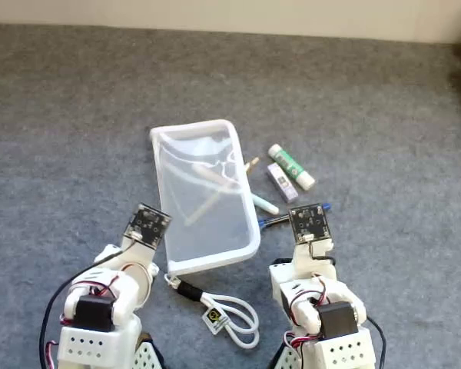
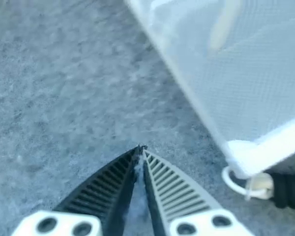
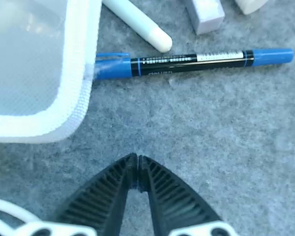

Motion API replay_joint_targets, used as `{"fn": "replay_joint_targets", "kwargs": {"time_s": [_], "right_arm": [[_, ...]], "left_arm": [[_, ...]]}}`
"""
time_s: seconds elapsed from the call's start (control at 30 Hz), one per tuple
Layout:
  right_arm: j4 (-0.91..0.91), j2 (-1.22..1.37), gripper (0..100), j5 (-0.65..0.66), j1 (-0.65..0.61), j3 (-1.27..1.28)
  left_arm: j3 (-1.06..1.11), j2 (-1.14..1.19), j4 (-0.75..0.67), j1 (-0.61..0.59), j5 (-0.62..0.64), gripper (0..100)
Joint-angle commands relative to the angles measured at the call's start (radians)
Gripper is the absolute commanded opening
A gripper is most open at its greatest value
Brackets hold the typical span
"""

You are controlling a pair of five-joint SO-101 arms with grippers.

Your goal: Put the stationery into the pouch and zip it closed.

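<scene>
Grey carpeted surface. White mesh pouch flat mid-surface, pale sticks seen through the mesh. Left hand tips together, empty, low over carpet beside pouch's near left corner. Right hand tips together, empty, near pouch's near right corner. White looped cable between the arms, by pouch's near edge. Right of pouch: glue stick, blue pen with cap end against pouch rim, white marker, small block.
</scene>
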Motion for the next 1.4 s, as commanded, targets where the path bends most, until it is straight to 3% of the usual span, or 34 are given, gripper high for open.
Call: {"fn": "replay_joint_targets", "kwargs": {"time_s": [0.0, 0.13, 0.37, 0.63, 0.93, 1.17, 1.37], "right_arm": [[0.007, -0.016, 0.5, 0.011, -0.007, 0.125], [0.007, -0.016, 0.5, 0.009, -0.007, 0.125], [0.007, -0.016, 0.5, 0.006, -0.007, 0.125], [0.007, -0.016, 0.5, 0.005, -0.007, 0.124], [0.005, -0.016, 0.5, 0.009, -0.001, 0.124], [0.004, -0.016, 0.5, 0.009, 0.004, 0.084], [-0.022, -0.016, 0.5, 0.023, 0.139, -0.062]], "left_arm": [[0.021, -0.002, 0.006, 0.134, 0.011, 1], [0.021, -0.002, 0.006, 0.219, 0.011, 1], [0.019, -0.002, 0.006, 0.228, 0.008, 1], [-0.082, -0.002, 0.000, 0.134, 0.006, 1], [-0.170, -0.002, -0.058, 0.120, 0.012, 1], [-0.243, 0.007, -0.057, -0.050, 0.008, 1], [-0.257, 0.007, -0.055, -0.145, 0.008, 1]]}}
